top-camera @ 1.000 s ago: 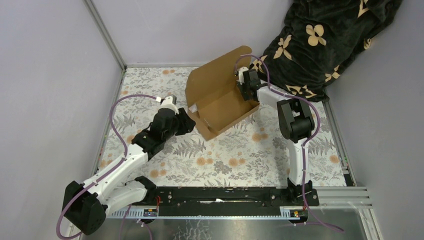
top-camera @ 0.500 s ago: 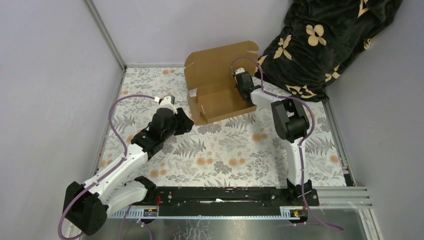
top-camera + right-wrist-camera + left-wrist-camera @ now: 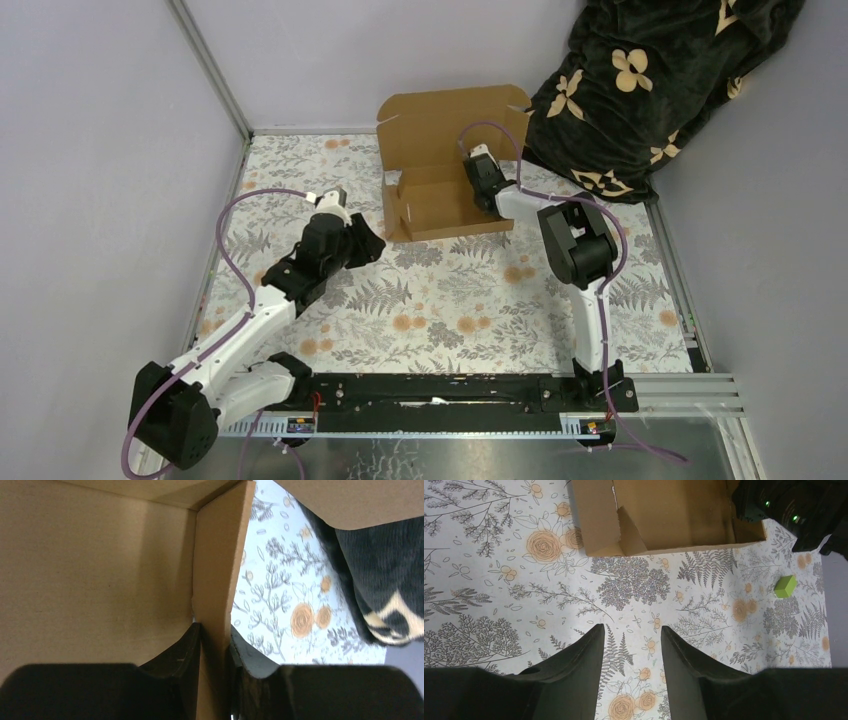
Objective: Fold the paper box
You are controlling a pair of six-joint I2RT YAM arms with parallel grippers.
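The paper box [image 3: 440, 205] is a shallow brown cardboard tray at the back of the table, its lid [image 3: 452, 122] standing upright behind it. My right gripper [image 3: 483, 182] is shut on the box's right side wall; in the right wrist view that wall [image 3: 218, 570] runs straight between the fingers [image 3: 186, 645], pinched on both faces. My left gripper [image 3: 630, 629] is open over bare table, in front of and to the left of the box [image 3: 669, 515], with nothing between its fingers. In the top view it [image 3: 372, 240] sits near the box's front left corner without touching it.
A dark blanket with tan flowers [image 3: 650, 70] is heaped at the back right, close to the box's right end. A small lime-green block [image 3: 785, 586] lies on the floral table cover right of the box. Walls close off the left side and the back.
The box has swung from a diagonal pose to square against the back wall, carried by my right gripper, which has tightened on the side wall. The lid now stands upright. My left arm has barely moved.
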